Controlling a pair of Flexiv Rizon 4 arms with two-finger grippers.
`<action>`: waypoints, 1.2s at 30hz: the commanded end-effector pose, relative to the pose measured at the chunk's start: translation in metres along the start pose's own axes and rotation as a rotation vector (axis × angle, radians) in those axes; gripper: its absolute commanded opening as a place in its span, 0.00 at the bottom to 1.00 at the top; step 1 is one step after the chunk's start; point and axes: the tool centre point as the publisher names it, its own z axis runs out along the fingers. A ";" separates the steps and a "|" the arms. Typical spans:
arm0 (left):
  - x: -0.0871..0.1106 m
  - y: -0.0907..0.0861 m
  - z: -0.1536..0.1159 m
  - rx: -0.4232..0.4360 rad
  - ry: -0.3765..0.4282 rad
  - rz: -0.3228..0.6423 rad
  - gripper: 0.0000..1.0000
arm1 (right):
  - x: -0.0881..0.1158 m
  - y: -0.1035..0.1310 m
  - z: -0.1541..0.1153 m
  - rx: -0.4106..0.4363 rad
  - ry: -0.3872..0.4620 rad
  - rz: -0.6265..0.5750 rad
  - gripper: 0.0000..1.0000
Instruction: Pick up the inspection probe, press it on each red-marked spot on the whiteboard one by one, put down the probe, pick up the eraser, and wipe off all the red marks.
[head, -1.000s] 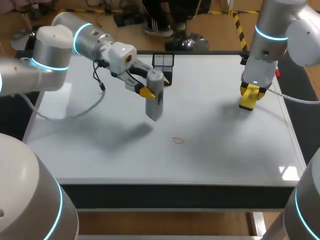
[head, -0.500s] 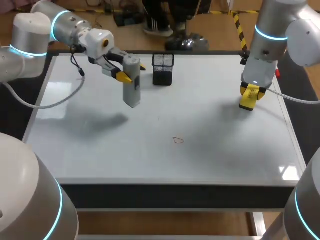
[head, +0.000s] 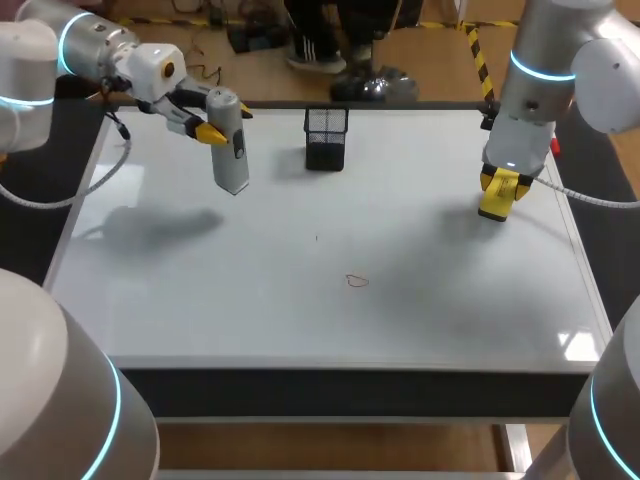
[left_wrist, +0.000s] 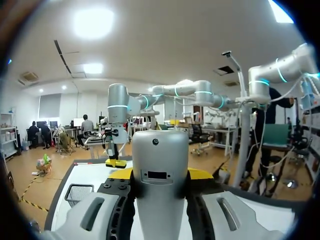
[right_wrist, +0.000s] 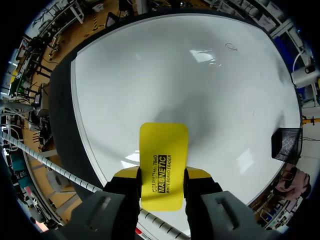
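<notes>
The left gripper (head: 225, 120) pinches the grey inspection probe (head: 231, 160) tip-down above the whiteboard's (head: 400, 330) far-left corner, seemingly keeping clear, while the right gripper (head: 498, 192) clamps the yellow eraser (right_wrist: 163, 150) over the far-right side, apparently ready to wipe the red mark (head: 357, 281) near the centre.

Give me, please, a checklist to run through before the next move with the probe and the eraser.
1. Hold of left gripper on probe, from both sides: ok.
2. Putting down of probe: not ok, it hangs over the far left part of the whiteboard.
3. Hold of right gripper on eraser: ok.
4. Wiping of red mark: not ok, one small loop shows near the middle.
5. Bare whiteboard between eraser and red mark: ok.
6. Pressing of red mark with probe done: cannot tell.
</notes>
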 end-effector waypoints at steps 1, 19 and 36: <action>-0.002 0.001 -0.004 0.010 -0.008 0.005 0.00 | 0.000 -0.001 -0.001 0.000 0.003 -0.002 0.00; -0.002 0.001 -0.005 0.014 -0.013 0.012 0.00 | 0.000 -0.001 -0.001 0.000 0.003 -0.002 0.00; -0.002 0.001 -0.005 0.014 -0.013 0.012 0.00 | -0.048 0.117 -0.007 0.019 -0.004 -0.242 0.00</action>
